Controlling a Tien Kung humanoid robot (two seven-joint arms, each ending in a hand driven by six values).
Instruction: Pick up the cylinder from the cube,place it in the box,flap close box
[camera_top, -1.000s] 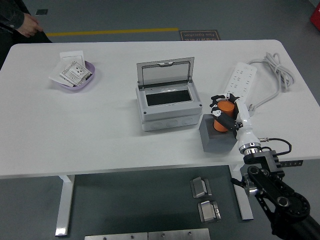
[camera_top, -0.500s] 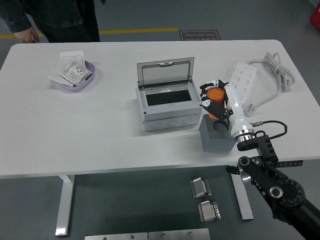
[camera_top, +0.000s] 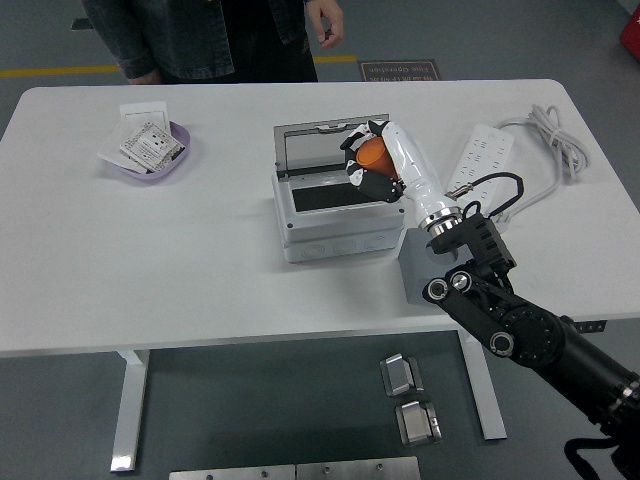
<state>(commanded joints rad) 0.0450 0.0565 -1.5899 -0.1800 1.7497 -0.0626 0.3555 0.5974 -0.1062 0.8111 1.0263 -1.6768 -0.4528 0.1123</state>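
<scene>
one robot hand (camera_top: 368, 160) is in view, the right one, white-shelled with black fingers, reaching in from the lower right on a black arm (camera_top: 520, 330); its fingers are curled tight around one orange cylinder (camera_top: 373, 154), of which a large part shows between them. the cylinder is held in the air above the right rear part of one grey box (camera_top: 335, 218), just in front of the box's raised flap (camera_top: 325, 148), which stands upright at the back with a clear panel in a grey frame. the box interior shows as a dark rectangular opening; whether the cylinder touches the box cannot be told. one dark grey cube (camera_top: 425, 268) stands on the white worktop (camera_top: 200, 260) just right of the box, largely hidden behind the arm's wrist joint, so its top face is not visible. one white power strip (camera_top: 484, 158) lies to the right rear, its cable (camera_top: 555, 140) looped toward the far right corner; its sockets are too small to count. one lilac dish (camera_top: 160, 160) at the left rear holds white cards (camera_top: 148, 143) with small print that cannot be read. one person (camera_top: 210, 35) stands at the far side, cut off by the top edge, one hand (camera_top: 327, 20) hanging clear of the worktop. a floor mat (camera_top: 398, 70) behind the worktop bears writing too blurred to read.
</scene>
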